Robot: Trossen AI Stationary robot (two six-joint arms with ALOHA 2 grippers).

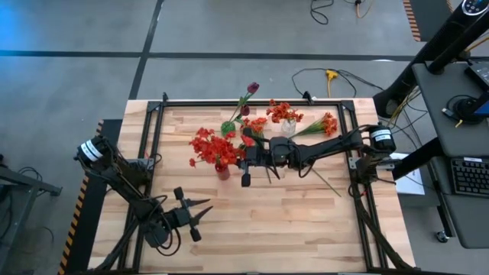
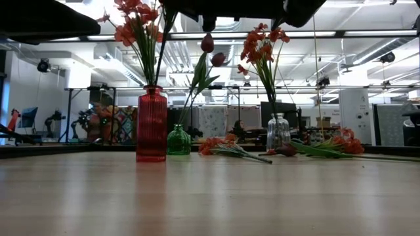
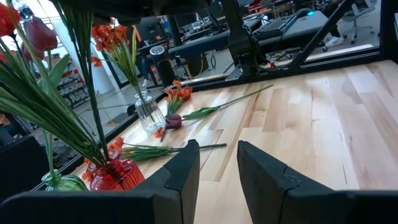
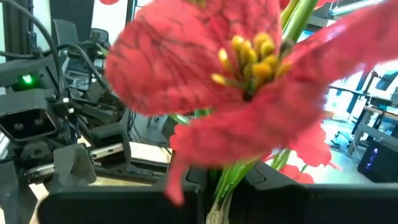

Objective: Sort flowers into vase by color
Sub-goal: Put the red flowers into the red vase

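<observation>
A red vase [image 1: 222, 173] holds clustered red blooms [image 1: 210, 145]. My right gripper [image 1: 241, 156] reaches in from the table's right and is shut on their green stems. Behind it, a green vase [image 1: 228, 127] holds purple buds [image 1: 252, 88], and a clear vase [image 1: 289, 127] holds orange-red blooms [image 1: 283, 111]. Loose orange-red flowers [image 1: 327, 124] and a purple bud [image 2: 285, 149] lie flat on the table. My left gripper [image 1: 195, 215] waits open near the table's near left part, touching nothing. My right gripper [image 4: 225, 199] pinches a bunch of green stems [image 4: 227, 177] between its two fingers, just below a big red bloom [image 4: 205, 68]. It comes in about level from the table's right. The stems stand upright; in the low view they rise from the red vase [image 2: 151, 124].
Another orange-red flower [image 1: 256, 122] lies between the vases, and the loose purple bud's green stem [image 1: 328, 183] lies right of centre. A black frame [image 1: 157, 114] runs along the table's edges. The near half of the wooden top [image 1: 290, 229] is bare.
</observation>
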